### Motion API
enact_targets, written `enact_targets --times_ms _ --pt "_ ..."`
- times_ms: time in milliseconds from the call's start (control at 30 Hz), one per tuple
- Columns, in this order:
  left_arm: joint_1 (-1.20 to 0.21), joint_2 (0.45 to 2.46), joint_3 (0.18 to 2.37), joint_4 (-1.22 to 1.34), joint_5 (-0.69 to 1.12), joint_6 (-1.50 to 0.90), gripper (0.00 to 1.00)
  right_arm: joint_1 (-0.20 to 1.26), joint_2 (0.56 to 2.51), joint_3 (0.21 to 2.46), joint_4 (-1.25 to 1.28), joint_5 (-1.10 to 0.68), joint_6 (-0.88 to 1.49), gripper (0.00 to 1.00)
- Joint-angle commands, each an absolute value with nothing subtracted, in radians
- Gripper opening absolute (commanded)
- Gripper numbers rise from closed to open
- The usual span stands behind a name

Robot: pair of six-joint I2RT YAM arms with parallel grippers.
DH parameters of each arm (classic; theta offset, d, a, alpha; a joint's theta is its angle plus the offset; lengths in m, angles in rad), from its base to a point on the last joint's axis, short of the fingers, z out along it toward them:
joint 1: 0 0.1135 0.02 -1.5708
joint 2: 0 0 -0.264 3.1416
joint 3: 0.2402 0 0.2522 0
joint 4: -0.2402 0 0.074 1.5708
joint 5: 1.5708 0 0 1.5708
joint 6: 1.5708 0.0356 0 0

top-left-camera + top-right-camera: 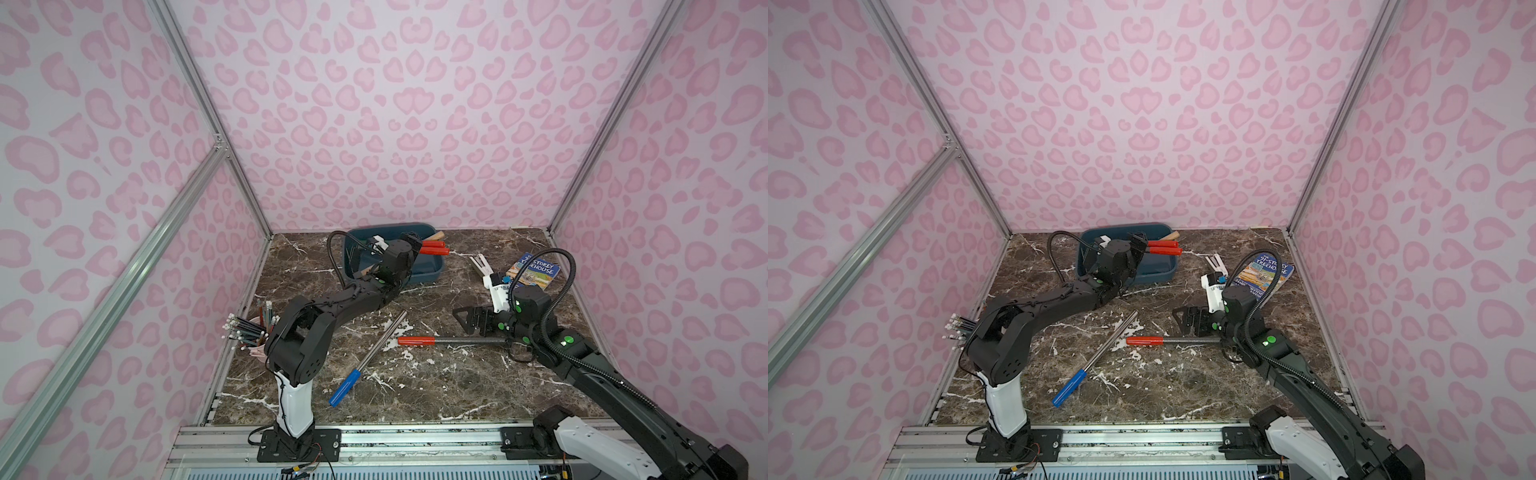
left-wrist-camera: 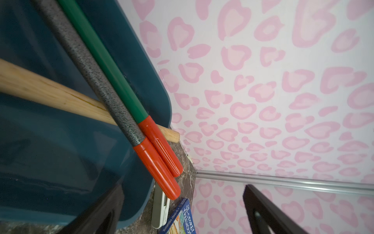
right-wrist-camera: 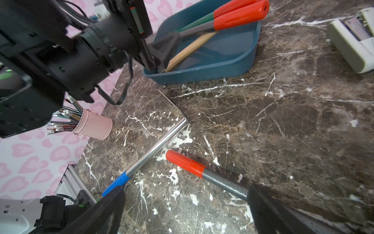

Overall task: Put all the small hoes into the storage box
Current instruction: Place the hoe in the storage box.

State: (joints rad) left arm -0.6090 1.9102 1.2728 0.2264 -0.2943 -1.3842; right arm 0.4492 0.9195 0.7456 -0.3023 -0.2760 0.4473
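1. Small hoe (image 2: pixel 97 81): all tool heads are hidden, so it is judged to be the grey-speckled shaft with the red grip. It is seen lying inside the storage box (image 1: pixel 424 277) at the far middle of the table, with its grip poking past the right rim.
2. Left gripper (image 1: pixel 412 243): the fingers are spread wide over the box and nothing is held. One finger is seen just beside the hoe's shaft.
3. Right gripper (image 1: pixel 467 320): the fingers are spread wide and nothing is gripped. It is held high, right of centre, over a look-alike grey tool (image 1: pixel 449 340) that lies on the table.
4. Risk, left: the hoe could be snagged by a left finger on withdrawal. It could then be tipped out over the right rim, since it is stacked on other tools and its grip overhangs.
5. Risk, middle: the box is unheld and could be shoved by the left arm.
6. Risk, right: the look-alike could be mistaken for the hoe. Its head end is covered by the right arm and could be knocked.
7. Container, left edge: a pink pencil cup (image 3: pixel 95 126) is packed with pencils. It is close by the left arm's elbow, so it could be toppled.
8. Container, far middle: three tools are held in the storage box. A wooden handle (image 2: pixel 50 91) lies lowest, crossed by the hoe and a green-shafted tool (image 2: pixel 113 66) side by side.
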Motion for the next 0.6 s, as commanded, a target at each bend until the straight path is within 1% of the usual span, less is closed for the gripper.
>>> enact_targets --times_ms 0,267,433,567 --pt "-0.607 1.867 1.275 0.227 -0.275 -1.184 0.97 0.449 0.920 0.766 -0.302 -0.262 0.428 0.99" --pt "-0.606 1.793 1.303 0.149 -0.177 -0.849 0.99 0.448 0.931 0.773 -0.307 -0.252 0.420 0.98" --pt "-0.606 1.738 1.295 0.056 -0.178 -0.692 1.00 0.446 0.934 0.772 -0.307 -0.236 0.420 0.99" --pt "-0.606 1.680 1.267 0.026 -0.142 -0.556 1.00 0.443 0.943 0.775 -0.301 -0.241 0.416 0.98"
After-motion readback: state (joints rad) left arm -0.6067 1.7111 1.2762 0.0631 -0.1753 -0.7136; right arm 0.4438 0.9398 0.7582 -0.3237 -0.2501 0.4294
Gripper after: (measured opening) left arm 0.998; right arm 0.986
